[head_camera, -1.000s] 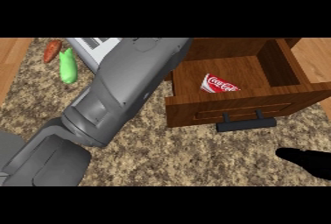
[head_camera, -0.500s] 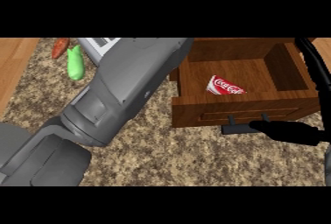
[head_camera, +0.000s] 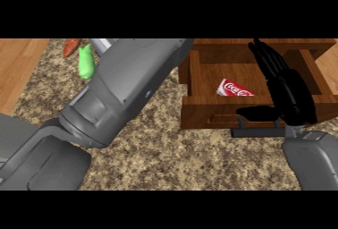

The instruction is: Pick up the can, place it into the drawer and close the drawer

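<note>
Where the can (head_camera: 234, 88) lies: inside the open drawer (head_camera: 218, 112), resting tilted on the drawer's floor, its red-and-white label facing up.
Drawer: wooden, pulled out over the desk, its top open to view; a dark bar handle (head_camera: 259, 133) runs along the front wall.
Right hand (head_camera: 290, 96): black, coming in from the lower right on a grey forearm and lying across the right part of the drawer, just right of the can.
Fingers (head_camera: 267, 58): straight, close together, pointing toward the drawer's back wall and holding nothing.
Thumb (head_camera: 254, 113): stuck out to the left across the drawer's front wall, just above the handle; whether it touches the wood cannot be told.
Left forearm (head_camera: 125, 94): large and grey, slanting from the lower left up to the top edge beside the drawer's left wall; its hand is out of sight.
Desk (head_camera: 178, 156): speckled brown stone top, carrying the drawer.
Far left corner: a green vegetable (head_camera: 86, 62) with an orange-red one (head_camera: 70, 47) just beside it, both near the left forearm.
Left margin: a plain wooden surface (head_camera: 20, 71) bordering the stone.
</note>
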Motion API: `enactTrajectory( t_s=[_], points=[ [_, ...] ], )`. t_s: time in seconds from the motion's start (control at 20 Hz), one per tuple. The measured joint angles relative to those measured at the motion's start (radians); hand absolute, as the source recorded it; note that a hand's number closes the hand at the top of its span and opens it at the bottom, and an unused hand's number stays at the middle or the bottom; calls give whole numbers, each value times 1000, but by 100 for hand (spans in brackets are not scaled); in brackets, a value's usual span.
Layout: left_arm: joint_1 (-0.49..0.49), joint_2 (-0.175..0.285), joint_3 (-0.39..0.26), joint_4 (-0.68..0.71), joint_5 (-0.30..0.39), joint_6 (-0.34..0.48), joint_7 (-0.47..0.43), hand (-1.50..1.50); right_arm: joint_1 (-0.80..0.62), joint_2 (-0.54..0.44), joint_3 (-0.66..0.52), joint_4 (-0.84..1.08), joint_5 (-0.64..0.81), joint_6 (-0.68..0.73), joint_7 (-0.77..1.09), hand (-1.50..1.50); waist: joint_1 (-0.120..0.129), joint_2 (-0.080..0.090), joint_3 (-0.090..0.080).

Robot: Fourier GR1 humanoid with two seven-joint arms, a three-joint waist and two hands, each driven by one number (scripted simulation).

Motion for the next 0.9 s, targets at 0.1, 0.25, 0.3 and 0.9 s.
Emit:
enactTrajectory(
  t_s=[0.1, 0.25, 0.3, 0.9],
  points=[
    [15, 0, 8, -6, 0, -8, -10, -150, -36, 22, 19, 85, 52, -47, -15, -150, 8, -2, 0],
    [31, 21, 15, -19, -7, -20, -6, -150, -96, 44, 21, 221, 100, -105, -44, -150, 18, -5, 0],
    [34, 20, 14, -27, -10, -13, -1, -150, -110, 52, 20, 271, 117, -134, -58, -150, 23, -6, -1],
    [107, 132, 6, -129, -48, -62, 85, -150, -392, 133, -63, 769, 253, -439, -83, -150, 60, -10, -1]
  ],
)
